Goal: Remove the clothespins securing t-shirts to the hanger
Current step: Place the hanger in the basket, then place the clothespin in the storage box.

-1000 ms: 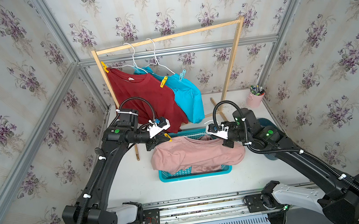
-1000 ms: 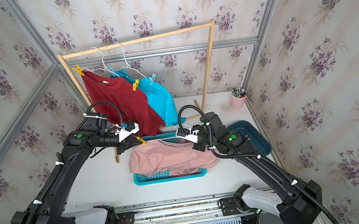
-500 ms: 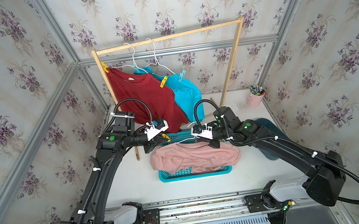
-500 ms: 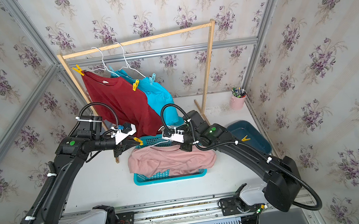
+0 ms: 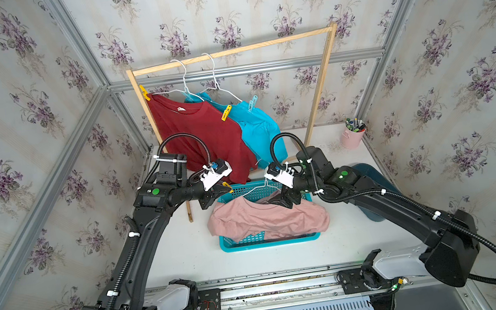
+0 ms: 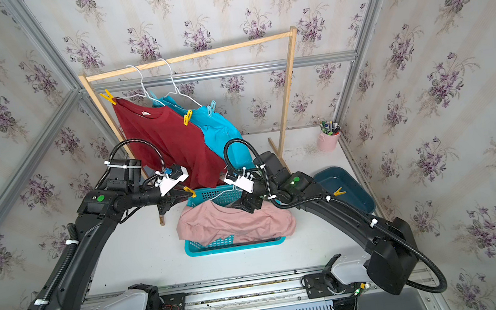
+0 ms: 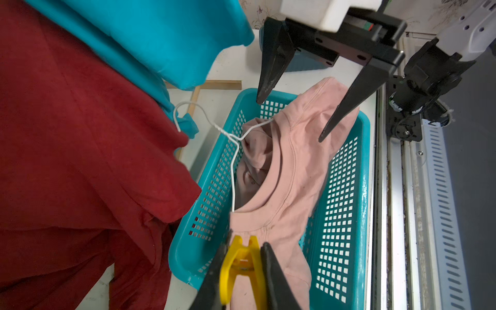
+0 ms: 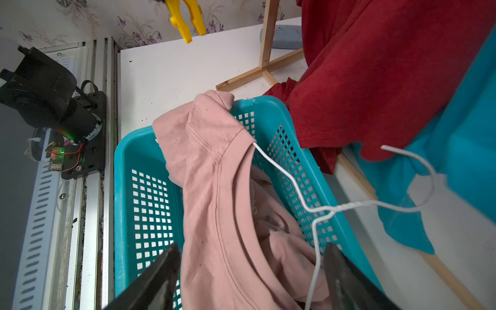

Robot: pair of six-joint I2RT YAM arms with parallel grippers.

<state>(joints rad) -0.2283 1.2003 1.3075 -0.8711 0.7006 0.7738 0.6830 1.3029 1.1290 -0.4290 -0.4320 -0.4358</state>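
Note:
My left gripper is shut on a yellow clothespin, held over the left end of the teal basket. A dusty pink t-shirt on a white wire hanger lies in that basket. My right gripper hangs open just above the shirt's collar, its jaws wide on either side of cloth and wire. On the wooden rack a dark red t-shirt and a turquoise t-shirt hang. Two yellow clothespins and a light blue one are clipped on them.
A dark teal tray at the right holds a loose yellow clothespin. A pink cup of pens stands at the back right. The rack's right post and floor bars rise behind the basket.
My right gripper was shut and now stands open, a little lower over the pink t-shirt. The left gripper has kept its hold on the yellow clothespin and barely moved.

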